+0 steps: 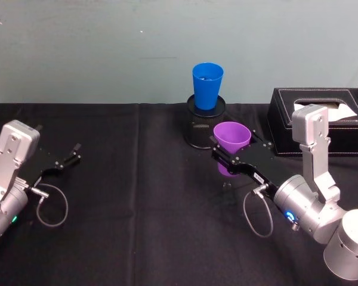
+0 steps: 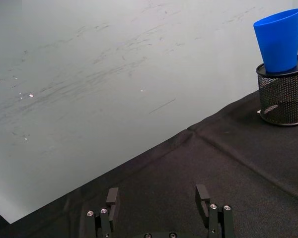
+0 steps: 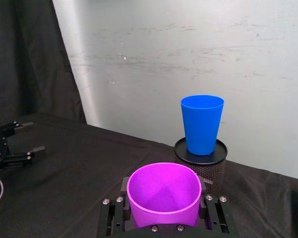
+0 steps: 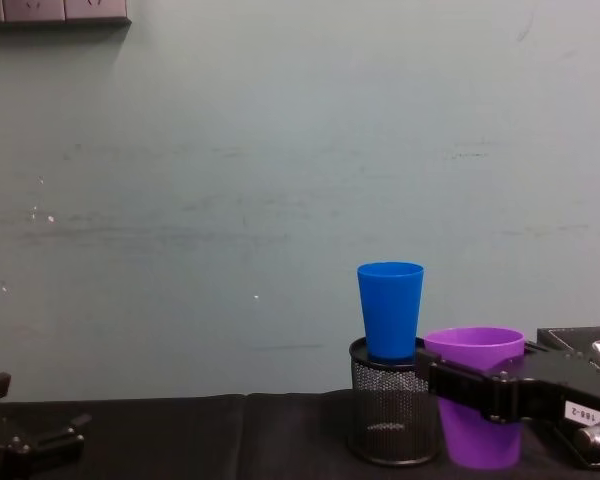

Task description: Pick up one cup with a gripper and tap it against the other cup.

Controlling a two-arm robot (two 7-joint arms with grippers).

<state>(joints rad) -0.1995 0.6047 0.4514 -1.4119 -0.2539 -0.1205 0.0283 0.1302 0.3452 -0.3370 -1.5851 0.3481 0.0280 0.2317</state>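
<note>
Far cup (image 1: 207, 84) stands on the pen holder (image 1: 198, 132), near cup (image 1: 231, 139) before it

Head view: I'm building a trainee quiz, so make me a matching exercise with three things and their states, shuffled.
1 purple cup
2 blue cup
3 left gripper

A open, holding nothing
B clamped in the right gripper
C standing on the mesh holder

Pairs: 1-B, 2-C, 3-A
</note>
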